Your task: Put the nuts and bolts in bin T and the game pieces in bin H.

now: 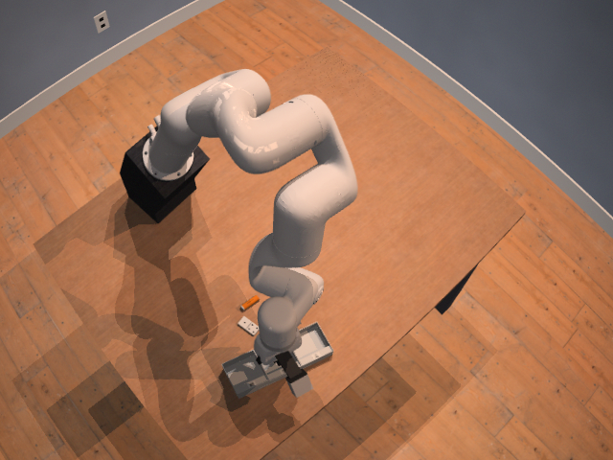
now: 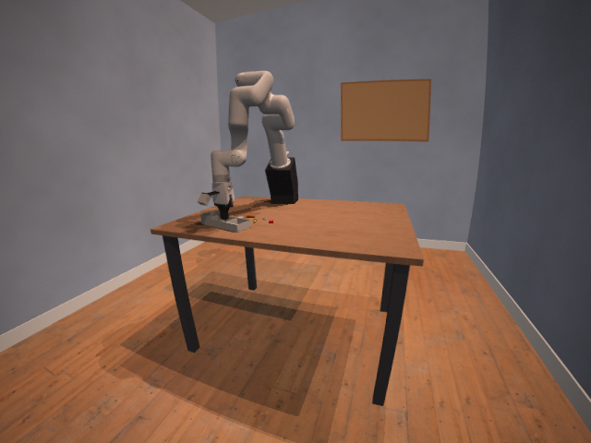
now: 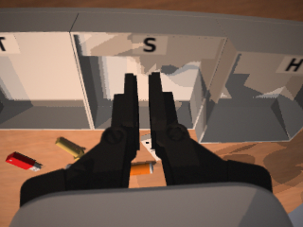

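Observation:
My gripper is nearly shut, with nothing seen between its tips, low over the middle bin S. Bin T is at the left in the wrist view. Bin H is at the right there, partly in shadow. No pieces are visible in them, but parts are hidden. A white domino lies on the table beside the bins. A brass-coloured elongated thing, perhaps a bolt, lies near bin T. A small grey thing lies near it, its kind unclear.
An orange cylinder lies near the domino. A red piece with a silver end lies out beyond the brass-coloured thing. The bins are joined in one row, near the edge of the table.

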`<state>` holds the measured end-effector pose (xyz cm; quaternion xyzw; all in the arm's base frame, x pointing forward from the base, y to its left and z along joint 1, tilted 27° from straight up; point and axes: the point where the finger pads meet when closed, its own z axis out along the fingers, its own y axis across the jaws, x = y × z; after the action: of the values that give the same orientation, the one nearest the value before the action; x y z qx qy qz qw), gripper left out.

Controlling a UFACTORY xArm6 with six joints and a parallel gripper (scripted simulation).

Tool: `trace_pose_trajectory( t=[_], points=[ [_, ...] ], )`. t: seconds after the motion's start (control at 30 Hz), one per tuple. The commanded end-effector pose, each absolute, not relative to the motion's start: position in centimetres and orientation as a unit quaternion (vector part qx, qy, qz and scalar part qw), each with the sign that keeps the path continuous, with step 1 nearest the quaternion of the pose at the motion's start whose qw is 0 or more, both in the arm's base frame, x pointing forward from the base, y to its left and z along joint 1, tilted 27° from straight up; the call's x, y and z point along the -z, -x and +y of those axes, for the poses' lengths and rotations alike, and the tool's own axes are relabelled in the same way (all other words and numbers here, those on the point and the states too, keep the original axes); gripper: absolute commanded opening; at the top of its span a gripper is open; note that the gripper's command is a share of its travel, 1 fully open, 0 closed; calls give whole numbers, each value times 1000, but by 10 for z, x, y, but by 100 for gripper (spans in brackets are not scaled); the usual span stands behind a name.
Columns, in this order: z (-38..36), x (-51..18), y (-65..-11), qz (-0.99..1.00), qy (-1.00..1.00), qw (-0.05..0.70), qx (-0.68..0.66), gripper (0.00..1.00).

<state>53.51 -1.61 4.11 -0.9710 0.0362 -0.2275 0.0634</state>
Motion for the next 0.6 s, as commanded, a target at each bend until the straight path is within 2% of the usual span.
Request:
trace_pose_trajectory(
  t=[0.0,0.57],
  points=[
    [-17,-47,-534,36,971,63,228,7],
    [-21,-81,-517,36,971,63,228,7]
  ],
)
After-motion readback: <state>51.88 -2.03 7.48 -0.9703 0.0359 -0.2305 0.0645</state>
